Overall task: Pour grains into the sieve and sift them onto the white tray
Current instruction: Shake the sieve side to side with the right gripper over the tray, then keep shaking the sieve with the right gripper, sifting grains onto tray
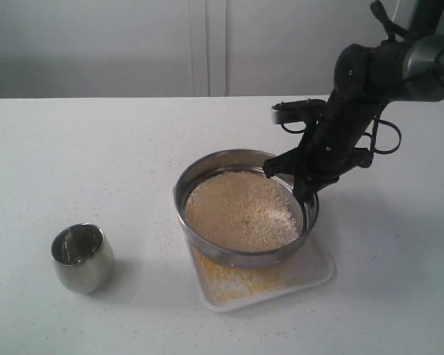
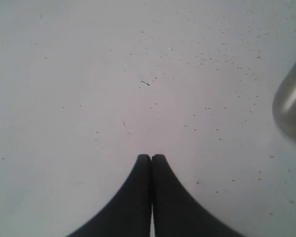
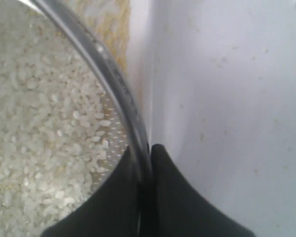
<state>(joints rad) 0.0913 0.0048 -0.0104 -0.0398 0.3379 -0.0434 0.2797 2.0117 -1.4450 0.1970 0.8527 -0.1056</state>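
Right gripper pinched shut on sieve rim, frame centre-right; sieve sits over white tray, grains heaped inside. Left gripper closed, empty. Risk — thin-rim grip slips on shaking, sieve tips, grains overshoot tray edge.

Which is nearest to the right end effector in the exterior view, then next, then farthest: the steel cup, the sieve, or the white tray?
1. The sieve: the right end effector is clamped on its right rim.
2. The white tray: lying under the sieve, just below the end effector.
3. The steel cup: far off at the view's lower left.
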